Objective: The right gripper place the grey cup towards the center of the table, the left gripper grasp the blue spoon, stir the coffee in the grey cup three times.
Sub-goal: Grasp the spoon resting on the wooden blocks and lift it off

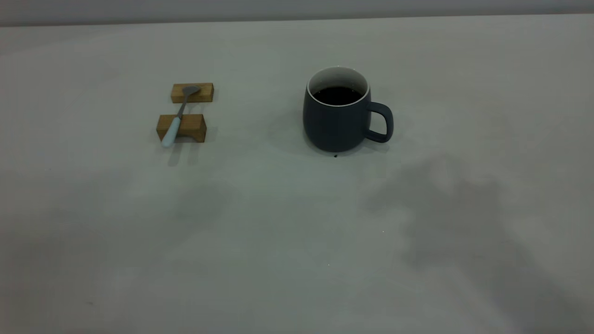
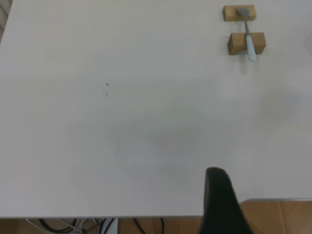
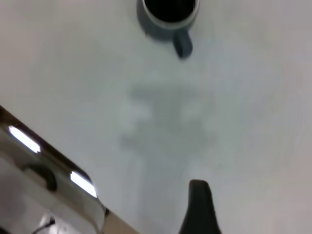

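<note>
The grey cup with dark coffee stands near the middle of the table. Left of it, well apart, the blue spoon lies across two wooden blocks. Nothing holds them. I cannot tell how either gripper's fingers stand.

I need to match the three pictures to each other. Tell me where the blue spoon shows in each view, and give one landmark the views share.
Exterior view: spoon at left, lying across two wooden blocks, left of the cup.
Left wrist view: spoon in the upper right corner, on the same blocks.
Right wrist view: not in it; only the cup shows, at the top edge.
Shared landmark: the pale table; the blocks link the exterior and left wrist views, the cup the exterior and right wrist views.
</note>
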